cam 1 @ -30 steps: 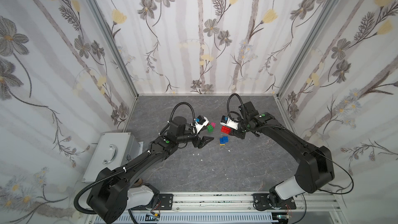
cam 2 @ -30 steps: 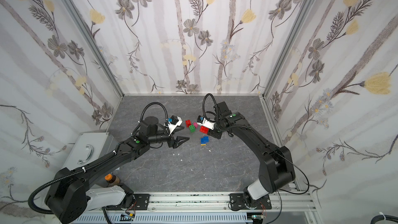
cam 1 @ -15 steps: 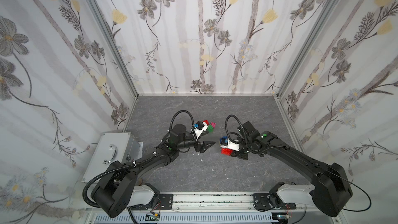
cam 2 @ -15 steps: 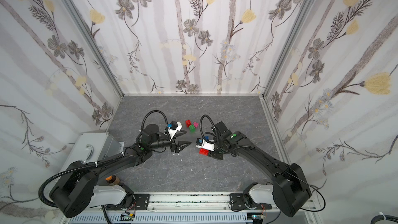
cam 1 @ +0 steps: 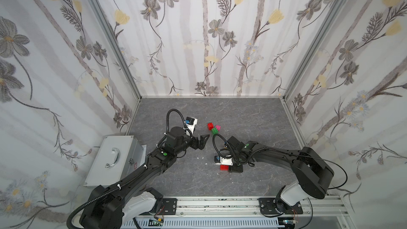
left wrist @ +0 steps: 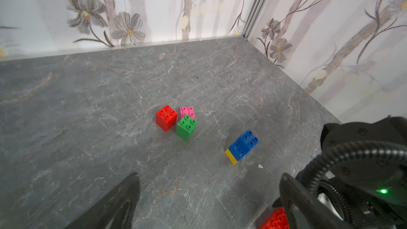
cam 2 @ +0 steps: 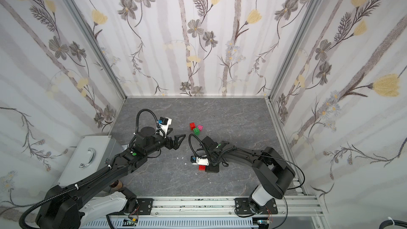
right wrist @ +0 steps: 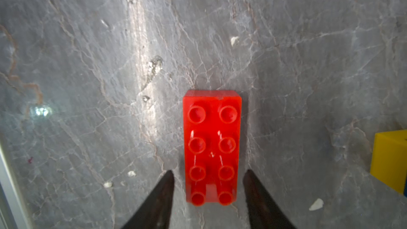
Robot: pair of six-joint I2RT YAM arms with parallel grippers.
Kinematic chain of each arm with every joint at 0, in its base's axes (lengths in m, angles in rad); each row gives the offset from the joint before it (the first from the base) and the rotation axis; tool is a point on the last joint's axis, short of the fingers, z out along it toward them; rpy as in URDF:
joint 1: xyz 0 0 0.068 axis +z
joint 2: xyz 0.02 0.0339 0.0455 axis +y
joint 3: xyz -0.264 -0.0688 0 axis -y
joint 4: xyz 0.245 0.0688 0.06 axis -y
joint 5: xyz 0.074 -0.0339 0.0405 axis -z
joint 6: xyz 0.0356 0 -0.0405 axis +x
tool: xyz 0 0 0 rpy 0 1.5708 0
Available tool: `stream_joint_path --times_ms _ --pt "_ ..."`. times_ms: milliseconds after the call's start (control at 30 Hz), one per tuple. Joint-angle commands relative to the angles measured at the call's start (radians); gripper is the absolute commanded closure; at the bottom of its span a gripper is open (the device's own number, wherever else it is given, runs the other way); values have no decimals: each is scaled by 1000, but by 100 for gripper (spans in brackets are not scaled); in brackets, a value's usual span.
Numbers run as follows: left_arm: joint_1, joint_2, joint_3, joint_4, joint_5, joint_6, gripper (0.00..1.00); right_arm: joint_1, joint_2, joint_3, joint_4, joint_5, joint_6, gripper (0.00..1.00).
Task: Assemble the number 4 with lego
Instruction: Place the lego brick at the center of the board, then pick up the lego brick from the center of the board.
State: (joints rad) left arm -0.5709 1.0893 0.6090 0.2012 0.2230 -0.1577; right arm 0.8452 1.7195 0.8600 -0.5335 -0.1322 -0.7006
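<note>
Top views: left gripper (cam 1: 204,141) has its jaws spread wide with nothing between them, clear of the grey floor (cam 1: 253,117); the left arm reaches low and long from the rail. Right gripper (cam 1: 233,168) points straight down at the long red brick (cam 1: 224,167), its arm bent sharply at the elbow. Left wrist: left fingers (left wrist: 119,199) sit far apart, empty. Ahead, the small red brick (left wrist: 166,117), pink brick (left wrist: 187,112) and green brick (left wrist: 186,127) cluster close together; the blue bricks (left wrist: 243,144) sit apart from them, with the yellow brick (left wrist: 231,157) at one end. Right wrist: right fingertips (right wrist: 164,186) straddle one end of the long red brick, which lies flat, studs up. A narrow gap shows on each side, no contact.
</note>
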Motion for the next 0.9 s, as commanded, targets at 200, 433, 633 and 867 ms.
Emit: stream_joint_path --times_ms 200,433,633,867 --pt "-184 107 21 -86 118 394 0 -80 -541 -144 279 170 313 0" --pt "-331 367 175 -292 110 695 20 -490 -950 -282 379 294 1018 0" --pt "-396 515 239 -361 33 878 22 -564 -1000 -393 367 303 1192 0" --pt "-414 632 282 -332 20 928 28 -578 -856 -368 363 184 1198 0"
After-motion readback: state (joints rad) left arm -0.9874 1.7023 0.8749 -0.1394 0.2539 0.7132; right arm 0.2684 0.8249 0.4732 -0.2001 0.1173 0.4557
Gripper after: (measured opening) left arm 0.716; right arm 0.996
